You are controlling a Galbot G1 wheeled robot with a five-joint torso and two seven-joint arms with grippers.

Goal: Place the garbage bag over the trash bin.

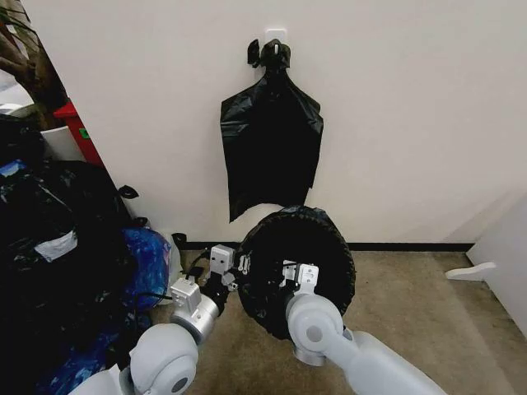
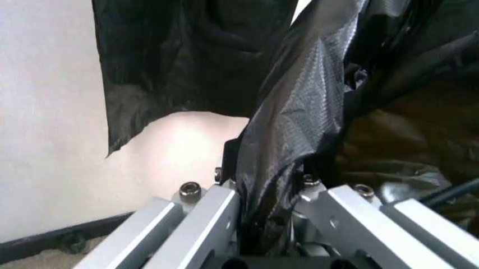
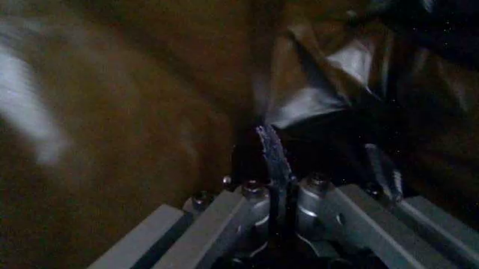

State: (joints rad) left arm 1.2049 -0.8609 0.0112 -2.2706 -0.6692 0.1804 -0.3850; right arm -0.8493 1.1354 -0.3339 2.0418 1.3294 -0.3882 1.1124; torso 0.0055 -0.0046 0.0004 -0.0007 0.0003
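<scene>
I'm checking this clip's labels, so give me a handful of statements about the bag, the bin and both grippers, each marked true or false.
1. The garbage bag is spread open in a round shape in front of the robot. True.
2. The left gripper is open and away from the bag. False: it is shut on a fold of the garbage bag at the bag's left edge.
3. The right gripper pinches the black plastic of the garbage bag. True.
4. A flat bunch of black bags hangs on the wall behind. True.
5. The bunch of black bags lies on the floor. False: it hangs from a hook on the wall.
6. The trash bin's white wall is fully bare. False: no white wall shows; black plastic covers that spot.
</scene>
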